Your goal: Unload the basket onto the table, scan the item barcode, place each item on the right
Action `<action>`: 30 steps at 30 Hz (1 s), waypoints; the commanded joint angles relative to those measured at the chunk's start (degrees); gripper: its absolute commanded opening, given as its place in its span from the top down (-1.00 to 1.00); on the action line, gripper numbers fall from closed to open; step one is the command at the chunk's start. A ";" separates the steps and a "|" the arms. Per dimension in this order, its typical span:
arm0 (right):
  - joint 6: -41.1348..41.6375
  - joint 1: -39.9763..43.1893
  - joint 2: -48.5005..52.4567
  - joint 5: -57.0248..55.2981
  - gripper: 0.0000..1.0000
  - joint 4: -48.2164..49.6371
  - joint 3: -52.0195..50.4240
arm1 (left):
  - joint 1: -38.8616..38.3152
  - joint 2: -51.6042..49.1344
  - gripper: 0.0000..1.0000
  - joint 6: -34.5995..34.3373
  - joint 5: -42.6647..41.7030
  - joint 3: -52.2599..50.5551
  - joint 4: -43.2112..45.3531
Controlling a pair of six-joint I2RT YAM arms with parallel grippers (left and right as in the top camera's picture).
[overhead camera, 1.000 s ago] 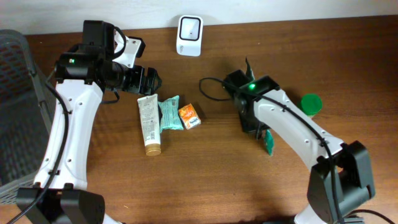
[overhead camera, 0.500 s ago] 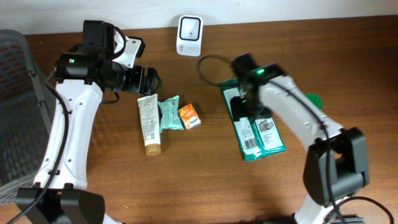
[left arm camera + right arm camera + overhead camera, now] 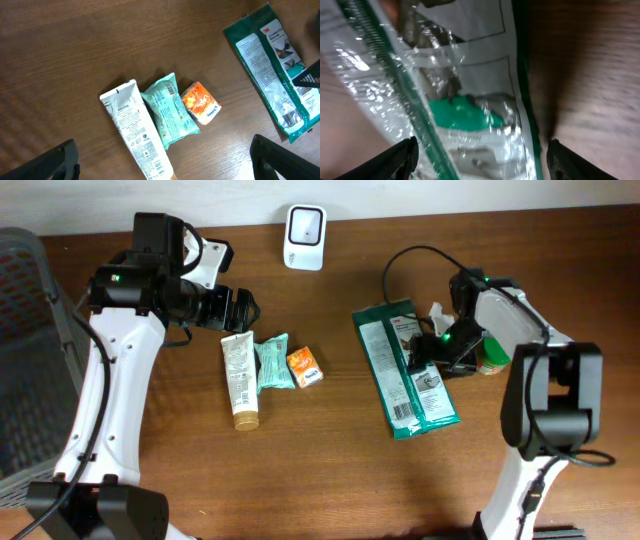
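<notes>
Pack (image 3: 405, 368) of crinkly green plastic, flat on wood-grain table (image 3: 300, 460), right tool (image 3: 482, 157) spread over it, left tool (image 3: 165, 160) spread

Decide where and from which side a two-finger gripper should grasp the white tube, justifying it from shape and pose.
Probably the body of the white tube just above its tan cap, coming straight down from above with the fingers across the narrow width. The tube lies flat, and the teal packet sits close against its crimped half, leaving the cap end free.
</notes>
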State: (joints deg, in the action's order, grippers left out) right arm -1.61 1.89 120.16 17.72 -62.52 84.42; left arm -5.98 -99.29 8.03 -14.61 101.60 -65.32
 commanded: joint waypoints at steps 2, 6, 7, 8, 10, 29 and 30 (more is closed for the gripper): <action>-2.08 0.00 1.16 2.14 -0.58 1.73 -0.33 | 0.15 -0.02 -0.99 0.68 -0.63 0.96 0.09; -2.69 -0.76 1.20 6.32 -0.40 2.89 -0.68 | 0.15 -0.02 -0.99 0.68 -0.63 0.96 0.09; -2.69 -1.36 1.20 6.60 -0.37 3.21 -0.87 | 0.15 -0.02 -0.99 0.68 -0.63 0.96 0.09; -2.64 -2.45 1.20 6.75 -0.34 4.11 -1.42 | 0.15 -0.02 -0.99 0.68 -0.63 0.96 0.09; -2.40 -4.48 1.20 6.75 -0.29 5.92 -2.71 | 0.15 -0.02 -0.98 0.68 -0.63 0.96 0.09; 8.28 -22.14 1.20 28.76 -0.11 24.52 -4.50 | 0.15 -0.04 -0.98 0.68 -0.63 0.96 0.09; 7.85 -22.12 1.20 30.97 -0.10 25.22 -4.50 | 0.15 -0.02 -0.98 0.68 -0.63 0.96 0.09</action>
State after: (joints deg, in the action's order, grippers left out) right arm 6.37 -19.18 120.64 38.76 -38.96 80.44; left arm -5.98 -99.29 8.03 -14.63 101.60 -65.32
